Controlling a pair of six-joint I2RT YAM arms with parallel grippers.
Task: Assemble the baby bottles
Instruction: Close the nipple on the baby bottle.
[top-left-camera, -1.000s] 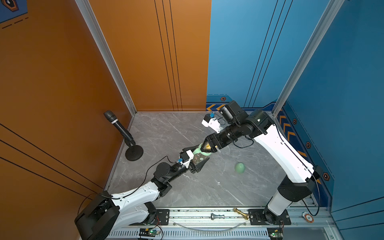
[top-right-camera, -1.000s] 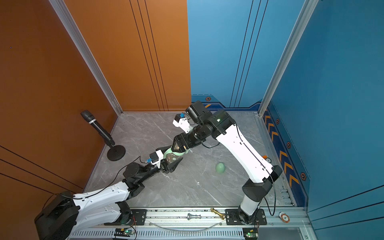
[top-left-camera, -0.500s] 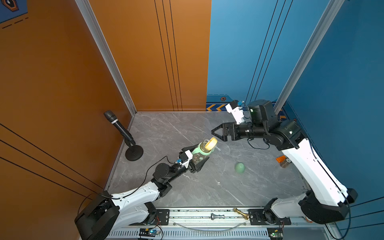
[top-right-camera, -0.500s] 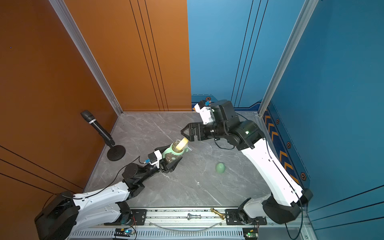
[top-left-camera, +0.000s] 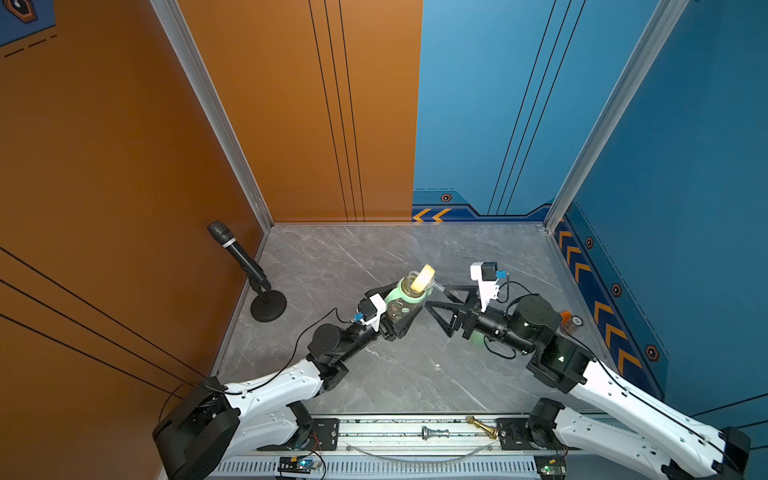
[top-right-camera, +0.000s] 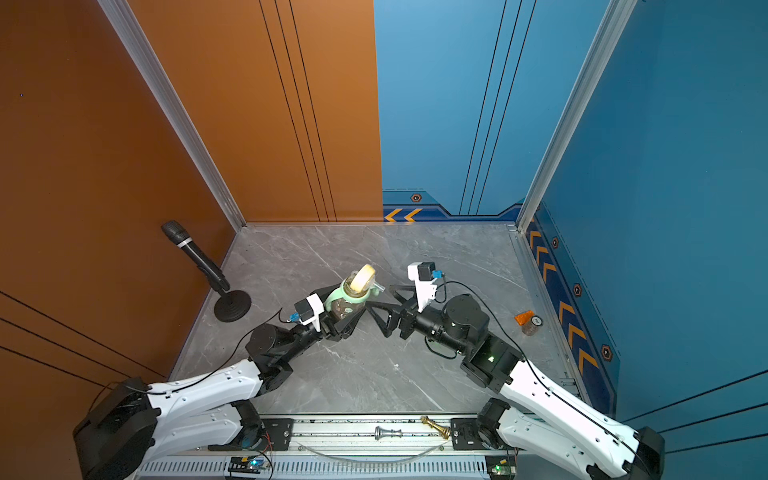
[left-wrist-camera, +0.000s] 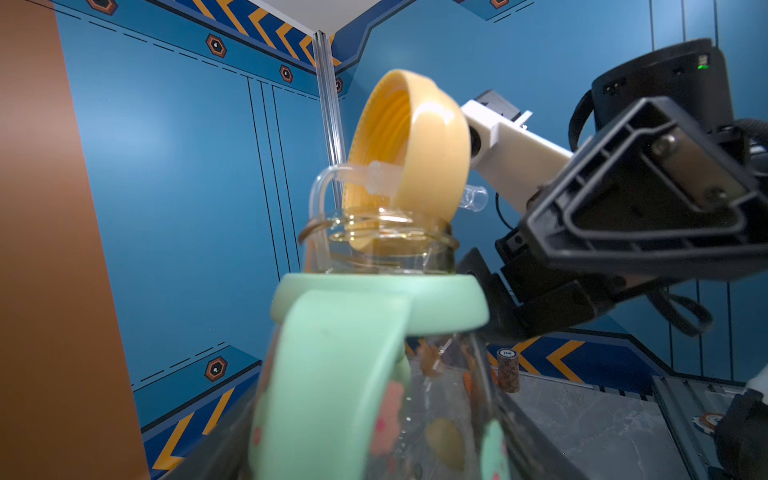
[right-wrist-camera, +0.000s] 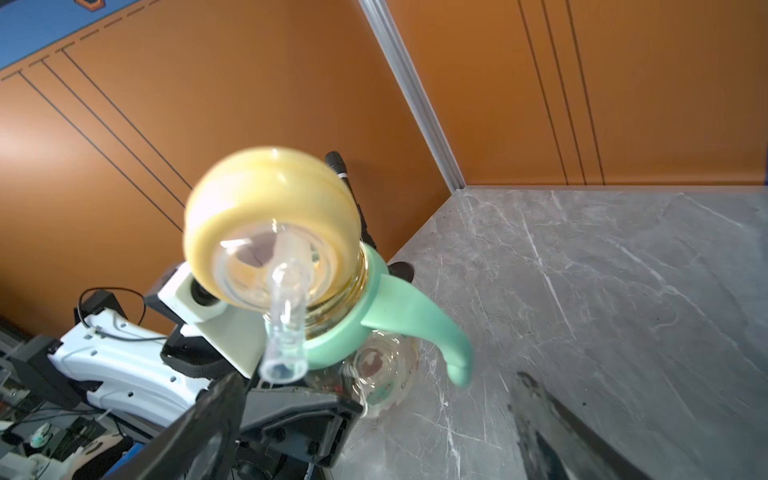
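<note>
Collar (left-wrist-camera: 409, 143) sits cocked on the bottle (top-left-camera: 401, 307) clamped in the left gripper (top-left-camera: 397, 322); right gripper (top-left-camera: 436, 299), spread empty, is nearest.

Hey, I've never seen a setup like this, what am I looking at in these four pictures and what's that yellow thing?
These are two robot arms on a grey marble-look table. Two pictures look down from overhead, nearly identical; the other two come from cameras on each arm's wrist. The left end effector is shut on a clear baby bottle wearing a mint-green handle ring. The yellow thing is the screw collar with its clear teat; it sits crooked on the bottle's neck, not screwed down. The right end effector is open beside it, holding nothing. A microphone stands on the table; two chess pieces lie on the front rail.
</note>
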